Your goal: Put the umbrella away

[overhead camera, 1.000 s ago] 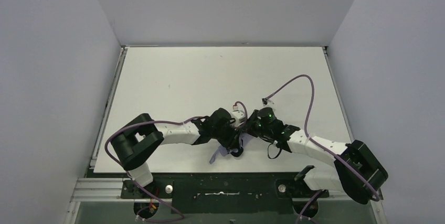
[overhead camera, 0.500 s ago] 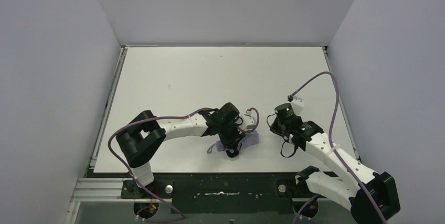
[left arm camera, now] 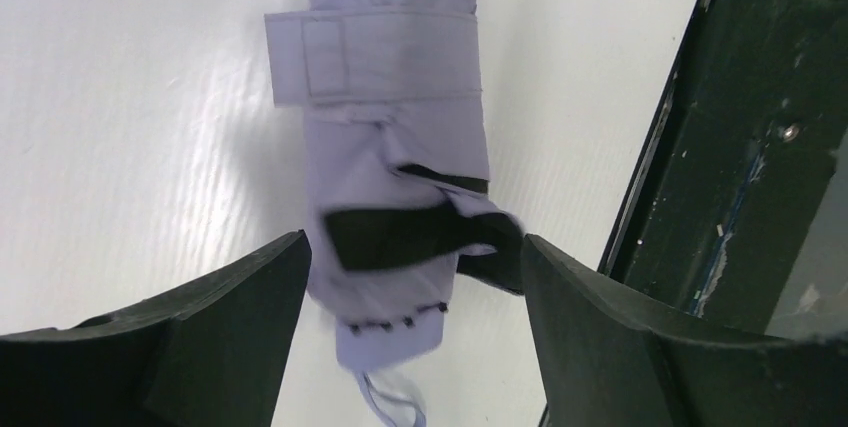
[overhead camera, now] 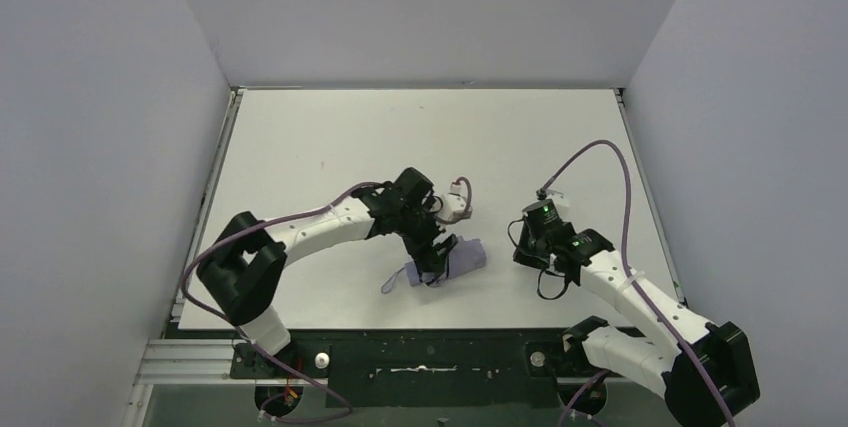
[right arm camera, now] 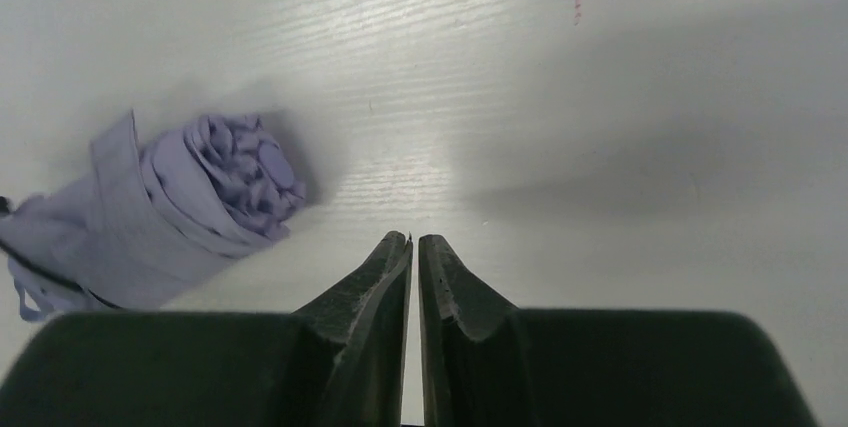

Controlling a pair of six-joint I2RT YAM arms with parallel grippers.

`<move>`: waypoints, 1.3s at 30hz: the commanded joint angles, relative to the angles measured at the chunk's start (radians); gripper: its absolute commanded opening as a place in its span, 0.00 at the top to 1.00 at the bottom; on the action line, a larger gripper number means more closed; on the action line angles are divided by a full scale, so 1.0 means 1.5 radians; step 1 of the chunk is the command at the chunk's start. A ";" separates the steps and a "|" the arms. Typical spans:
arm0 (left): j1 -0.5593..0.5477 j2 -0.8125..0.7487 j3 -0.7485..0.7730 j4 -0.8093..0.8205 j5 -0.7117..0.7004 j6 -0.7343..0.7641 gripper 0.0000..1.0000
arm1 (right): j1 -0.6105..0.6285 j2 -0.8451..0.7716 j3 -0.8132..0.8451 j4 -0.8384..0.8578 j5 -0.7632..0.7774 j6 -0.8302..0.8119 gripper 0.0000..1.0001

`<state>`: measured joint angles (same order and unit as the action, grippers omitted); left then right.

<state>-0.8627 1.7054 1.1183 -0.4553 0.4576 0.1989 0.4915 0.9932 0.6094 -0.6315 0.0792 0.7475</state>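
On the white worktop (overhead camera: 330, 137), the folded umbrella (overhead camera: 455, 259) lies near the front edge, between your left jaws, which stand apart; the right jaws are almost together, empty. A nudge may loosen its lavender strap (left arm camera: 400, 234).

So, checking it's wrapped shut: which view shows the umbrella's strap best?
Left wrist: the strap bands the umbrella in close-up. Right wrist shows mostly the rolled fabric end; the top view, a small lavender bundle.
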 commanded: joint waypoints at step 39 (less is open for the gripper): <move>-0.036 -0.110 -0.281 0.293 -0.311 -0.456 1.00 | 0.083 0.421 0.229 0.112 -0.262 -0.285 0.99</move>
<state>-0.9092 1.4757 0.6319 -0.0681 -0.0109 -0.5404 0.5396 1.6176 0.9089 -0.5270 -0.1581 0.2852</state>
